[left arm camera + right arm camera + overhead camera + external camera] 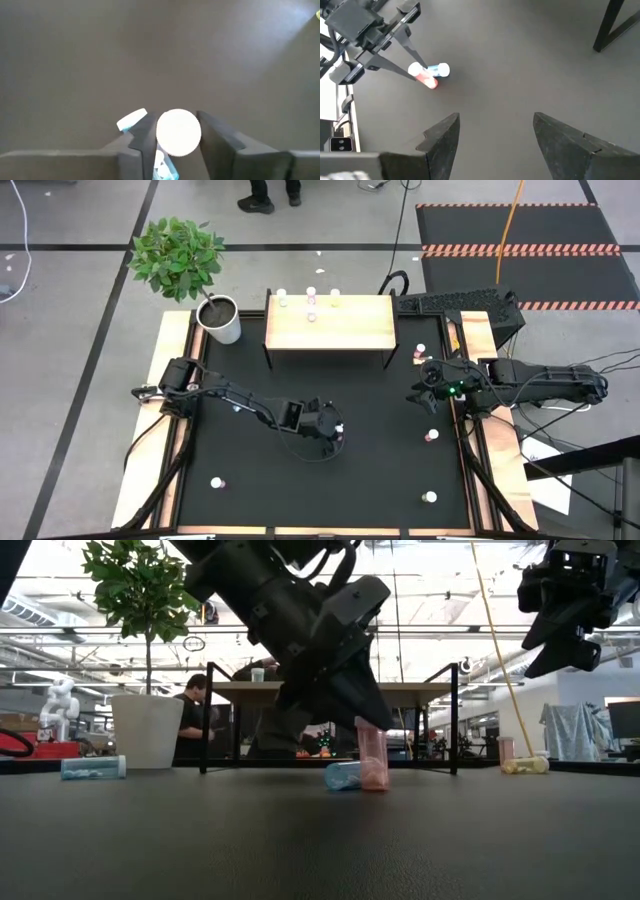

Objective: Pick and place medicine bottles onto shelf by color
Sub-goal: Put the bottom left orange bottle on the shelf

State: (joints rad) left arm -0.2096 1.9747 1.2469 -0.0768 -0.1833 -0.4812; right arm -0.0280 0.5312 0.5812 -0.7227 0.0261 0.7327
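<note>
Between my left gripper's [178, 150] fingers stands the pink bottle [372, 758], upright, pinched at its cap; right gripper [495, 145] hangs spread, well apart.

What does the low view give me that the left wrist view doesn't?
Only the low view: the pink bottle standing upright on the table, the shelf and plant pot behind it. Only the left wrist view: the white cap sitting between the left gripper fingers. Both: a teal bottle lying beside the pink one.
</note>
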